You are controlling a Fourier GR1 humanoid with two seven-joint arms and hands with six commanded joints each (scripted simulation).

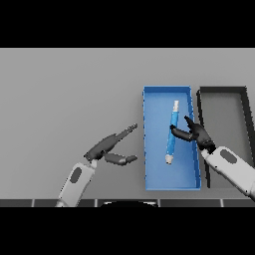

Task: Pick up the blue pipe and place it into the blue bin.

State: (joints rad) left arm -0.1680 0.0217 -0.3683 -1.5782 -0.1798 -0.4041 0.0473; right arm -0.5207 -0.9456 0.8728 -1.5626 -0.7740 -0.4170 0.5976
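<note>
**Blue pipe lies inside the blue bin, right hand beside it**

Nearest the lower edge, the robot's left hand (107, 148) shows over the bare grey table (64, 89), left of the bin. Its dark fingers are stretched out straight toward the upper right, with the thumb spread apart below them; it holds nothing and touches nothing that can be seen.

Just to its right stands the shallow rectangular blue bin (148, 149), its long side running away from the robot. Its near wall lies close to the lower edge of the table and its far wall sits about mid-table.

Inside the bin lies the slim blue pipe with pale end caps (172, 133), almost parallel to the bin's long sides and slightly tilted, its near end closer to the left wall than its far end. It rests in the middle to far part of the bin's floor.

The right hand (195, 133) reaches in over the bin's right wall. Its fingers are loosely spread, with one fingertip close to or touching the pipe's middle; they are not wrapped round it.

Beyond the right arm, just beside the blue bin's right wall, stands a black-rimmed rectangular bin with a grey floor (244, 99); the right forearm crosses its near part.
</note>
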